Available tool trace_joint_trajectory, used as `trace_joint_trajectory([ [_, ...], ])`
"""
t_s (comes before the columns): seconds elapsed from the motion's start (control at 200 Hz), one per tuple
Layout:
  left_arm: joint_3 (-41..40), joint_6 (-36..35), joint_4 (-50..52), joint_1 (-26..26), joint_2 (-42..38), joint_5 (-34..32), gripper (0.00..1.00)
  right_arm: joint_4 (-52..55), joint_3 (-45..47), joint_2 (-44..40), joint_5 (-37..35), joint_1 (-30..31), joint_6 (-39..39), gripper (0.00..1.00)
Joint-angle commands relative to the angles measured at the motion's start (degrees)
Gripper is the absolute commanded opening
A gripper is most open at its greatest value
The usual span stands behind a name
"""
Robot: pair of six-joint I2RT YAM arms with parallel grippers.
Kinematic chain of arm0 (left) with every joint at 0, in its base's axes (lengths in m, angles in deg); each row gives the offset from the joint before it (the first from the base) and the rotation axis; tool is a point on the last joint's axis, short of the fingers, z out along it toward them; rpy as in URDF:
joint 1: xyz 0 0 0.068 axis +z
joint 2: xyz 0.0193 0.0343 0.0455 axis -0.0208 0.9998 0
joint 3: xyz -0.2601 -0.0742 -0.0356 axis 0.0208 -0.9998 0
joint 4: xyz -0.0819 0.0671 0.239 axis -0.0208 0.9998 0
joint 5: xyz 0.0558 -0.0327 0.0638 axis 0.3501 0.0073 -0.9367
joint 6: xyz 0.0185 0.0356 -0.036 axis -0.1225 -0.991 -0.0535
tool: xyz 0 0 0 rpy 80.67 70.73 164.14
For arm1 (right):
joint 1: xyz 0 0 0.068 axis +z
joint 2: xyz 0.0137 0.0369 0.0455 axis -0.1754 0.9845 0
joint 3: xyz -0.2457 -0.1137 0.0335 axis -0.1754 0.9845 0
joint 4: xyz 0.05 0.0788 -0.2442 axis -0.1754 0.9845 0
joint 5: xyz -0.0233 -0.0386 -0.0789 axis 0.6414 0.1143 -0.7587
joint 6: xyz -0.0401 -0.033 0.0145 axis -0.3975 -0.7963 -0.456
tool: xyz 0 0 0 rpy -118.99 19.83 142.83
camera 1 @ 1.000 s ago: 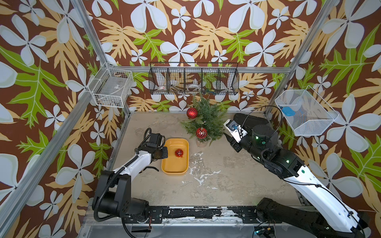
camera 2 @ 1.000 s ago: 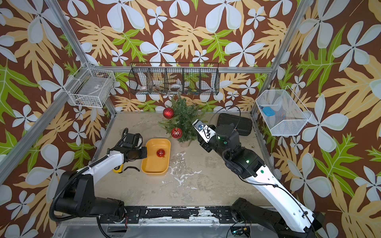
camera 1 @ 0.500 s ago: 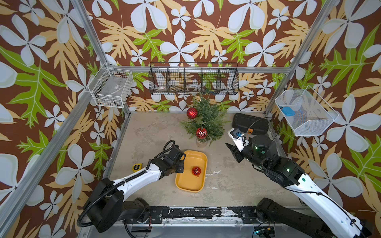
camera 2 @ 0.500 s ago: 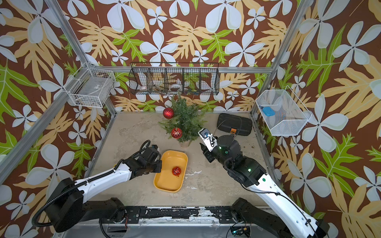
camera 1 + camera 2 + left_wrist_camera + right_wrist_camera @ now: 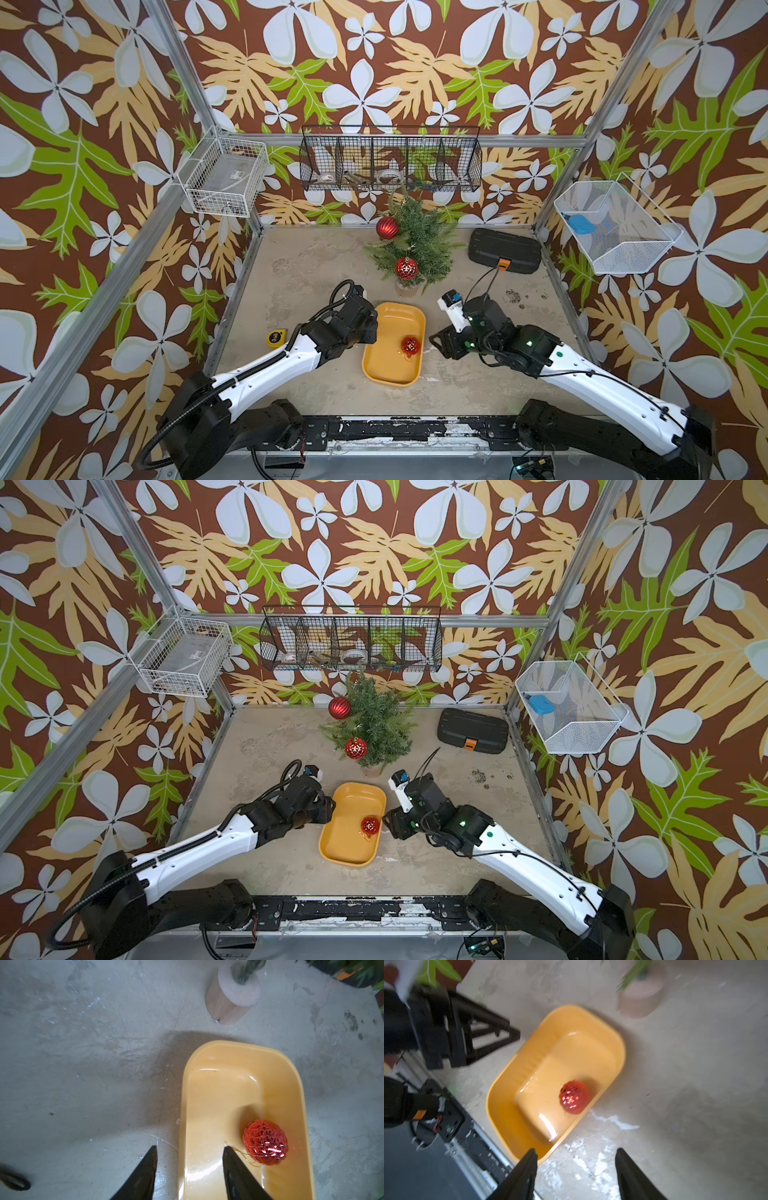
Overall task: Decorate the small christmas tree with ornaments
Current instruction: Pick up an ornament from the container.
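As the yellow tray [image 5: 388, 363] now lies near the centre of the table instead of left of centre, just on the near side of the small christmas tree [image 5: 424, 241], the last loose ornament is within reach of both arms. The left gripper [image 5: 189, 1148], clamped on the tray's left rim a second ago, now has its fingers spread astride that rim, one inside and one outside, gripping nothing. The right gripper [image 5: 575, 1150], a second ago up beside the tree, now hovers just right of the tray, its fingers likewise spread and empty. The repositioning appears finished, and picking up the third ornament is judged the next step.

Contents:
- **Tray:** it holds only the lattice bauble [image 5: 410, 345], which lies close to the right wall with its gold string trailing.
- **Tree:** a ribbed bauble [image 5: 387, 227] already hangs at its far left and a second lattice bauble [image 5: 406, 268] at its near left.
- **Black wire basket [image 5: 374, 166]:** on the far wall, it holds tape rolls.
- **White mesh basket [image 5: 623, 257]:** at right, it holds a blue object [image 5: 579, 224].
- **White wire basket [image 5: 220, 203]:** at left, it holds a pale flat item too indistinct to name.
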Motion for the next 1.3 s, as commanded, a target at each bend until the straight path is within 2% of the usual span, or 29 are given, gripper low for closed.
trace_joint_trajectory([
  [0.0,0.3,-2.0,3.3,0.5,-4.5,-4.2,0.54,-2.6,-0.8,4.9,-3.1,4.6,9.0,0.62],
  [0.105,0.0,-4.1,3.8,2.5,-9.7,-3.9,0.55,-4.2,-2.9,12.0,-5.2,7.8,13.1,0.64],
  [0.25,0.9,-9.2,4.5,4.1,-14.8,-6.1,0.55,-0.1,-10.0,22.4,-13.4,10.0,18.0,0.64],
  [0.375,2.4,-15.2,5.9,4.1,-16.3,-11.0,0.56,3.3,-15.7,29.8,-18.1,10.5,20.9,0.64],
  [0.555,1.7,-19.6,5.5,4.1,-17.5,-11.7,0.56,5.8,-18.2,36.3,-22.6,10.6,25.2,0.68],
  [0.881,-1.7,-19.9,2.4,4.1,-21.3,-10.2,0.57,0.7,-18.0,41.8,-18.4,10.6,28.4,0.68],
  [1.126,-2.0,-19.5,2.0,4.1,-21.5,-9.6,0.57,-1.0,-16.4,41.3,-16.0,10.6,29.3,0.64],
  [1.201,-2.2,-19.5,1.9,4.1,-21.5,-9.6,0.57,-0.1,-16.6,41.1,-15.5,10.6,29.6,0.68],
  [1.296,-2.3,-19.6,1.5,4.1,-21.5,-9.5,0.57,1.7,-17.3,41.1,-15.3,10.8,29.6,0.69],
])
